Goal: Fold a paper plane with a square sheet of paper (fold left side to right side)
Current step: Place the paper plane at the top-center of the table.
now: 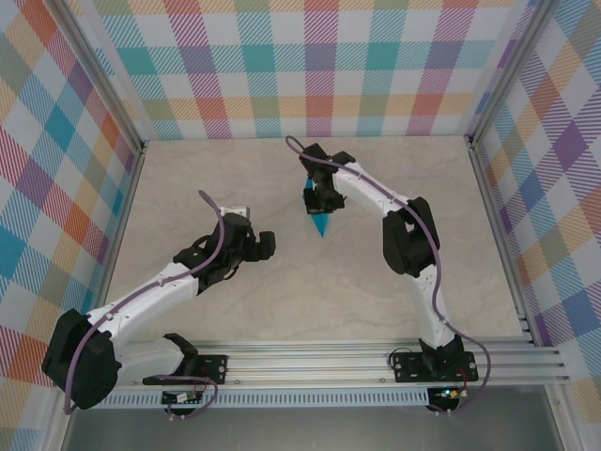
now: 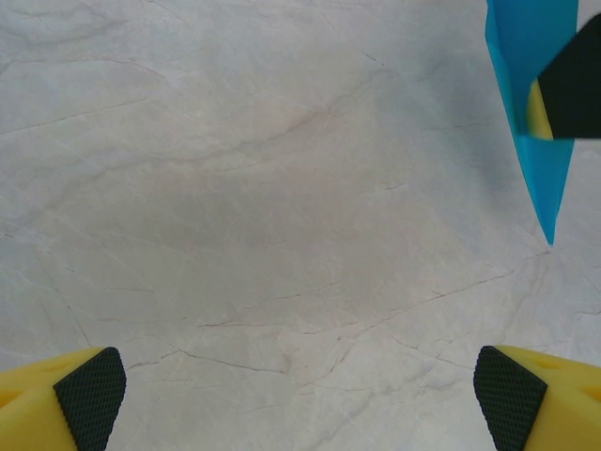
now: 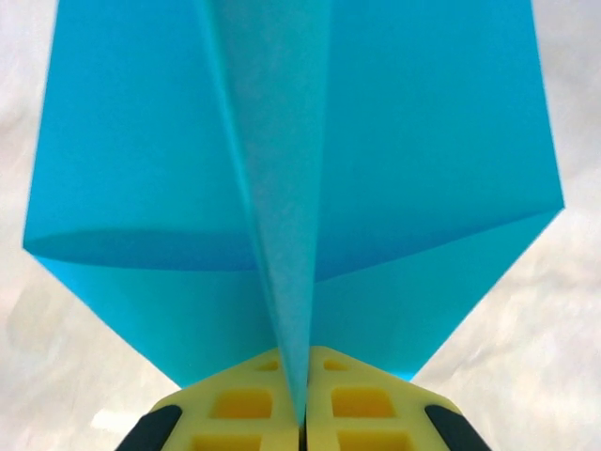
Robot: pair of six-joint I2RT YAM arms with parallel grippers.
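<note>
The paper plane (image 3: 291,188) is held by its keel in the clenched right pincer (image 3: 302,418), over the surface (image 1: 282,310). The left pincer (image 2: 300,393) is released, empty. Light, crushable paper is judged best gripped at the keel.

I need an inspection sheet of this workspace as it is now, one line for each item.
Surface: pale marble-look table, no stains seen.
Job's things: cyan paper plane, already folded, wings spread.
Clutter: nothing seen.
Grippers: right gripper shut on the paper plane's centre fold; left gripper open, holding nothing, beside the plane.
Cables: purple cable along each arm, no snag seen.
Surroundings: plaid walls; metal rail at the near edge.
</note>
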